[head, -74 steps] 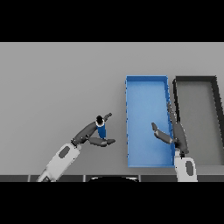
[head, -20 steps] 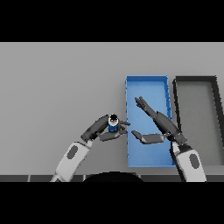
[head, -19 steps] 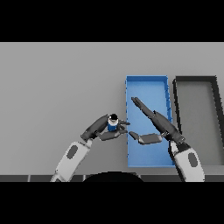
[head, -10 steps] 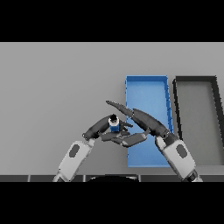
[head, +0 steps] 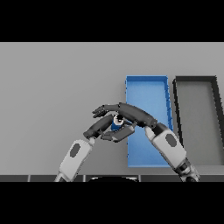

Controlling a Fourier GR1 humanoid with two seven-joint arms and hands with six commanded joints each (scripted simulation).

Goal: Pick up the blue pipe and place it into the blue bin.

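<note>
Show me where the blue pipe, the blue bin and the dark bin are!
blue pipe (head: 116, 123): head view, on its end showing between the two hands.
blue bin (head: 146, 94): head view, on its bare floor near the far end.
dark bin (head: 197, 113): head view, on its grey floor.

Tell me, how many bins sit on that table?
2: the blue bin right of centre, and a dark bin beside it at the far right. None seems hidden.

The counter (head: 57, 83) is seen as a matt, smooth grey surface across the frame. The blue bin (head: 146, 79), right of centre, looks like smooth matt plastic. The dark bin (head: 194, 79) at the far right is finished matt. The pipe (head: 116, 124) at centre appears smooth blue with a dark end.
</note>
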